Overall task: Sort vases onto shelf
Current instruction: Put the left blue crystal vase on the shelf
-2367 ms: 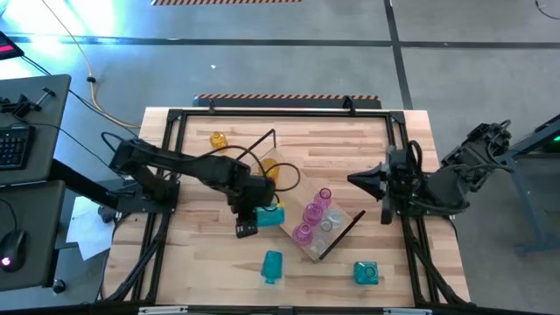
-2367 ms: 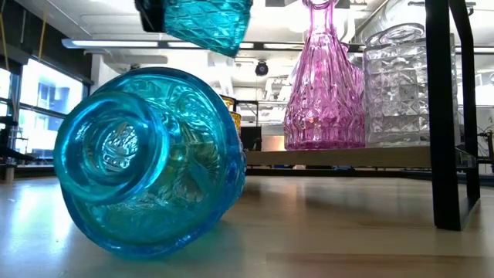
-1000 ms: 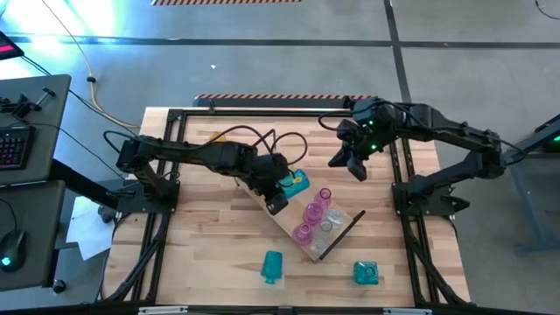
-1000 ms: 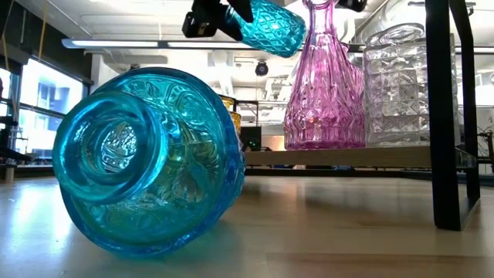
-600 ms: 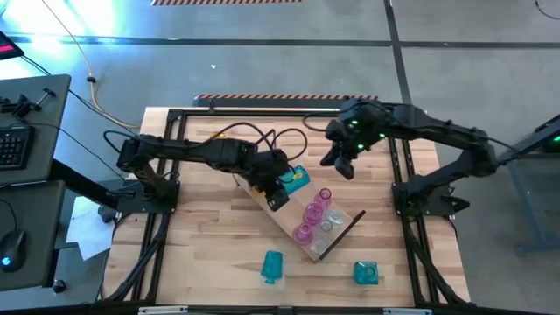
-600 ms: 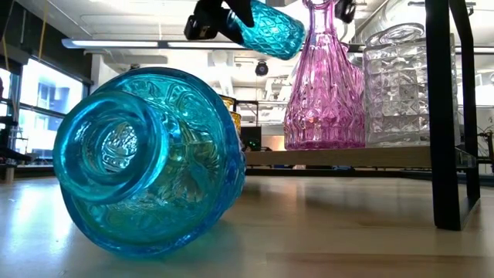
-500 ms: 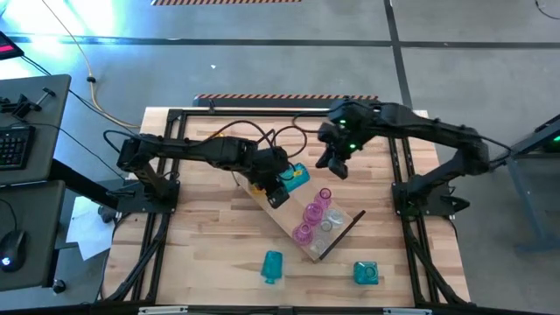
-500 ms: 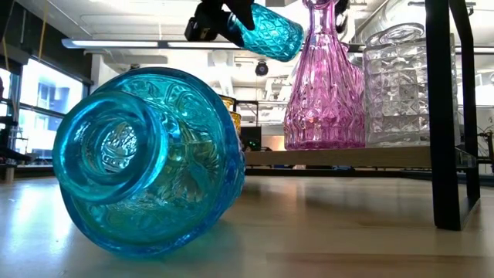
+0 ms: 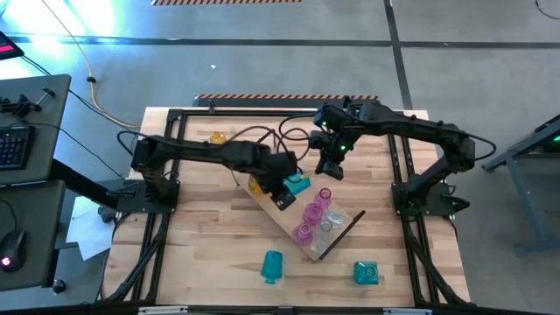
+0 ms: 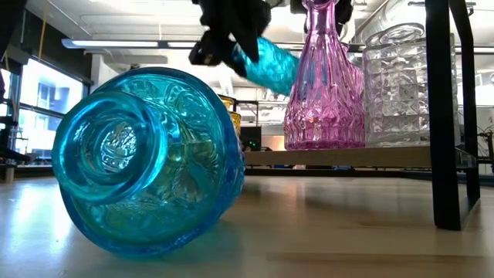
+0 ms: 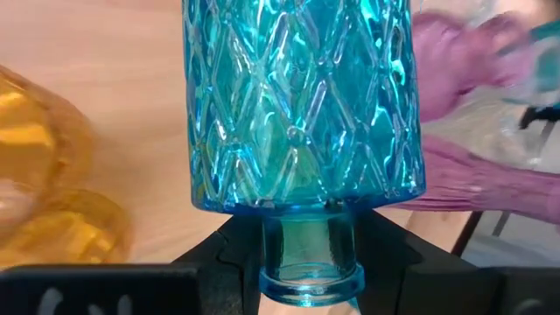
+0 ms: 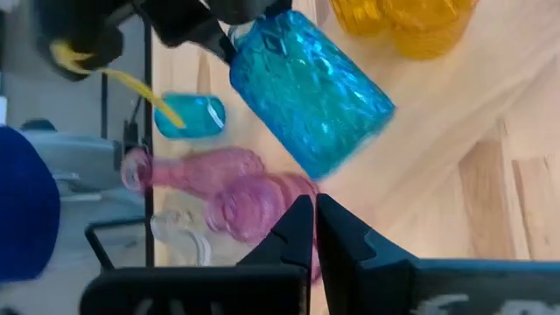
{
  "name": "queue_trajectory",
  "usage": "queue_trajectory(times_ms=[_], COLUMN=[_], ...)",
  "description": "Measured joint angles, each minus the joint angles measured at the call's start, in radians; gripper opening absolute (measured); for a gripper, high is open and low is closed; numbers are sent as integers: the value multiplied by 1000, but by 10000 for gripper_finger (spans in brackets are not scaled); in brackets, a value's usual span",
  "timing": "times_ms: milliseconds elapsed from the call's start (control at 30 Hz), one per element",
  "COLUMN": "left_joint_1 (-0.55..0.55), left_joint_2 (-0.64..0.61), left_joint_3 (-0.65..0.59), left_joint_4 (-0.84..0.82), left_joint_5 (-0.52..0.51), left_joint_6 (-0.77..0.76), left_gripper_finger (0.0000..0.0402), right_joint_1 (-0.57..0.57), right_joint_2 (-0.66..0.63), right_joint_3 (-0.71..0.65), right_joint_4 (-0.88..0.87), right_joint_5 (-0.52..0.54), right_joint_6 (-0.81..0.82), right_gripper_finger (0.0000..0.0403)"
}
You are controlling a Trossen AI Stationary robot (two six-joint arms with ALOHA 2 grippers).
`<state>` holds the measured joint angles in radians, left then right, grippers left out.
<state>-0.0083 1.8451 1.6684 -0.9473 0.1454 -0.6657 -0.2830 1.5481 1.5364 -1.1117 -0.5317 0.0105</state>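
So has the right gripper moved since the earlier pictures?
Yes. In the high view the right gripper has swung from the table's right edge in toward the shelf.

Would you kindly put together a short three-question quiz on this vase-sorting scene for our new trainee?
1. True or false: the left gripper holds a teal vase by its narrow neck above the shelf.
2. Multiple choice: the teal vase lying on the table nearest the low camera rests A) upright, B) on its side, C) on the shelf.
3. Fill in: the fingers of the right gripper are ____.

Key: 1 true. 2 B. 3 shut, holding nothing.
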Motion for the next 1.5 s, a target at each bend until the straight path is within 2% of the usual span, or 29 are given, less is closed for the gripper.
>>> queue_trajectory(times_ms=[300, 567, 733, 1067, 1500], left_joint_1=[38, 84, 86, 108, 140], left_joint_2=[41, 41, 41, 41, 41], left_joint_3=[-1, 0, 0, 1, 1], left_joint_4=[20, 33, 32, 3, 9], left_joint_5=[15, 29, 45, 67, 105], left_joint_6=[-14, -17, 5, 116, 147], left_gripper_finger=[113, 113, 113, 113, 113], right_joint_1=[-30, -90, -110, -110, -109], right_joint_2=[7, 74, 119, 129, 164], right_joint_3=[0, 0, 0, 0, 0], right_joint_4=[7, 37, 37, 39, 51], right_joint_5=[0, -12, -84, -118, -131], right_joint_6=[-105, -143, -151, -150, -145], right_gripper_finger=[0, 0, 0, 0, 0])
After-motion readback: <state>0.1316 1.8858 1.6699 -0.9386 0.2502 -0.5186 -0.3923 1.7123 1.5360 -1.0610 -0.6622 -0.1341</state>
